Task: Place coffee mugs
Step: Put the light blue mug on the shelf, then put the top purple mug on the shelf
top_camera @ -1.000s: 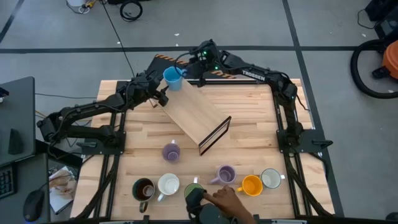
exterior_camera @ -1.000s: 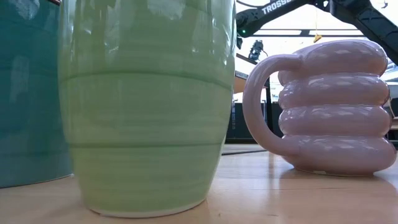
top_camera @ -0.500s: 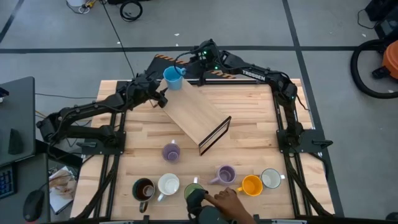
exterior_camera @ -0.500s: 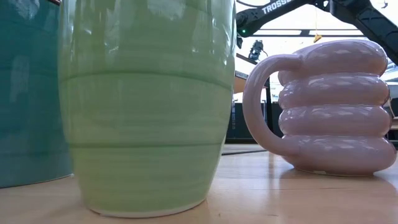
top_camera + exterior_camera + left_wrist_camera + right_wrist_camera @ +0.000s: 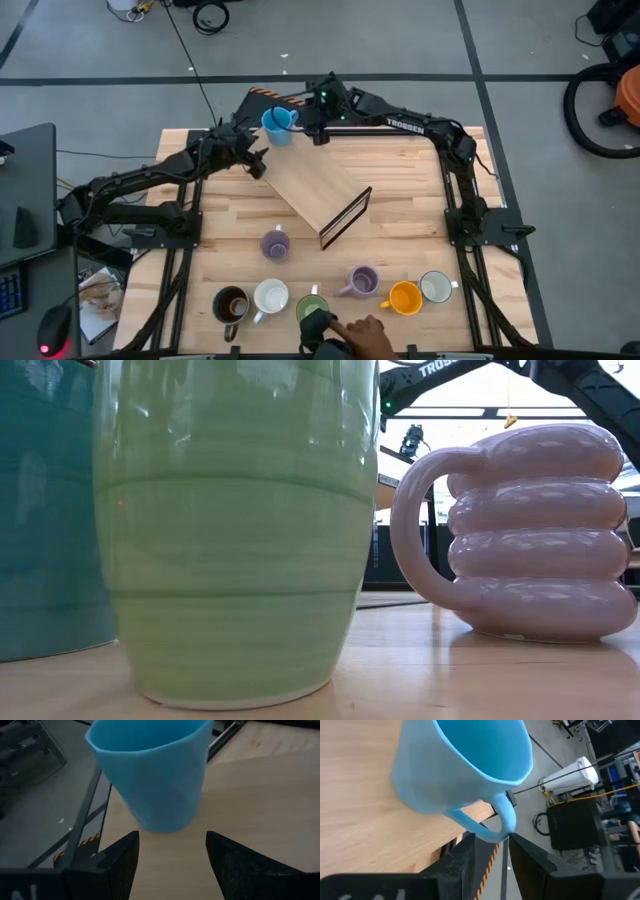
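Risk: blue mug point(image 5: 277, 124) sits at the top edge of the tilted wooden board point(image 5: 316, 188), right gripper point(image 5: 312, 130) part open at its handle, left gripper point(image 5: 256, 160) jaws apart beside it, so w/o support it may slide or tip off.

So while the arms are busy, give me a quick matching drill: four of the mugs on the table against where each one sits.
Things:
1. blue mug
2. orange mug
3. dark brown mug
4. green mug

Places:
a. left end of the near row
b. third from the left in the near row
c. far end of the wooden board
d. second from the right in the near row

Pairs: 1-c, 2-d, 3-a, 4-b
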